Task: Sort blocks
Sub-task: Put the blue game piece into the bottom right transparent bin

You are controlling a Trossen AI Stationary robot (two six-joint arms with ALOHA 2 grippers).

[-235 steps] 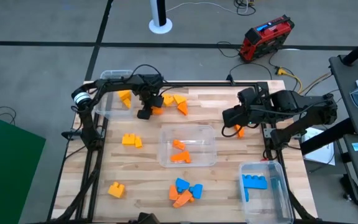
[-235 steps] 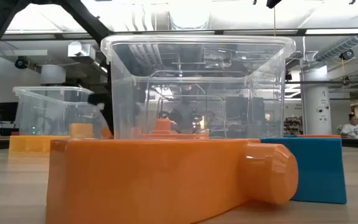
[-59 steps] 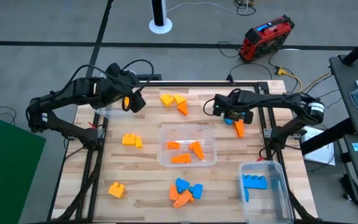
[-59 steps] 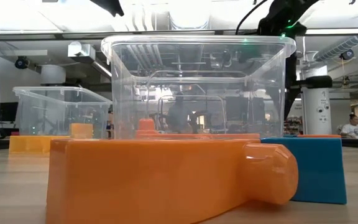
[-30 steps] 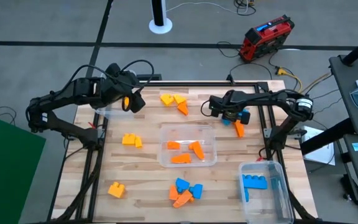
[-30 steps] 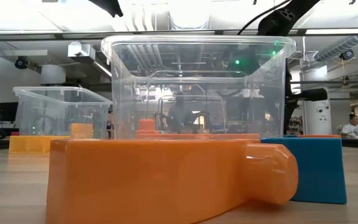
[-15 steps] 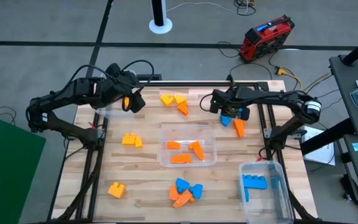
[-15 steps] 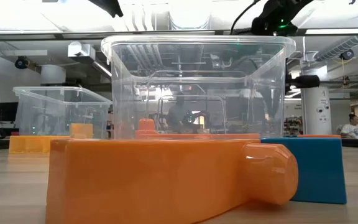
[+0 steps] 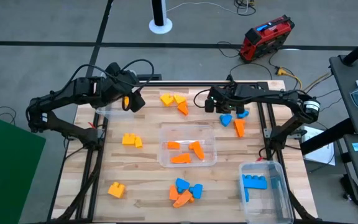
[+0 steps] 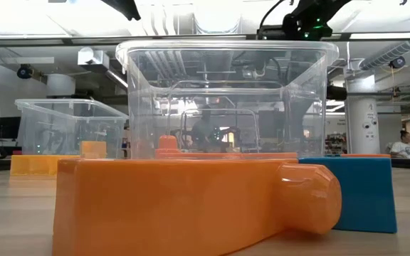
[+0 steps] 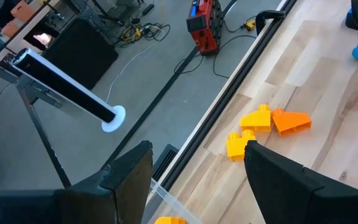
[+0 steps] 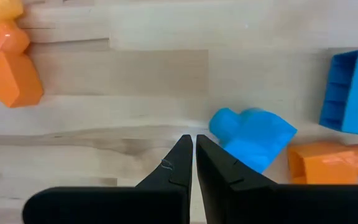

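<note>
Since half a second ago our right tool (image 12: 194,144), fingers pressed together and holding nothing, slid leftward; the blue block (image 12: 252,137) lies just beside its tips.

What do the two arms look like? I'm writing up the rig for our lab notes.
Both are dark, slim, jointed arms. The left arm carries looping black cable near its wrist; the right arm has a pale ring at the joint near the table's edge. The left gripper has broad, flat black fingers, and the right gripper has black fingers tapering to narrow tips.
</note>
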